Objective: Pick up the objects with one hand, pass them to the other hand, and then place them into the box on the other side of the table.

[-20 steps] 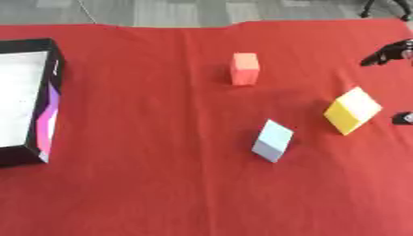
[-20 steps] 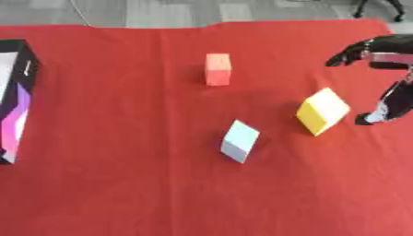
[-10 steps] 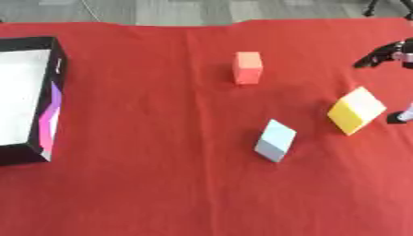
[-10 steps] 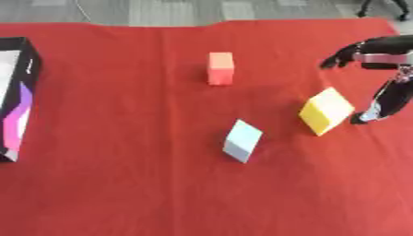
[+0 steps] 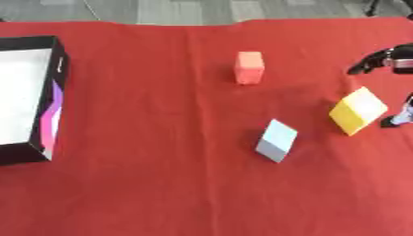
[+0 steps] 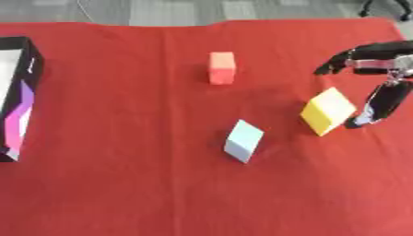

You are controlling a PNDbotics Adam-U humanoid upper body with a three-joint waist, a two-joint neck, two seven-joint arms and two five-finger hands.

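Three blocks lie on the red tablecloth: a pink-orange block [image 5: 249, 67] at the back, a pale blue block [image 5: 277, 140] in the middle, and a yellow block [image 6: 327, 111] to the right. My right hand [image 6: 379, 78] comes in from the right edge, open, its fingers [image 6: 343, 59] spread above and behind the yellow block and its thumb [image 6: 379, 103] just to the block's right, not closed on it. A black box [image 5: 30, 99] with a white inside stands at the left edge. My left hand shows in no view.
The red cloth [image 5: 161, 193] covers the table up to a grey floor [image 5: 161, 9] beyond the far edge. The box has purple and pink marks on its right wall [image 5: 51, 115].
The whole picture has shifted slightly, so the camera moved. My right hand has stayed spread around the yellow block, edging a little closer to it.
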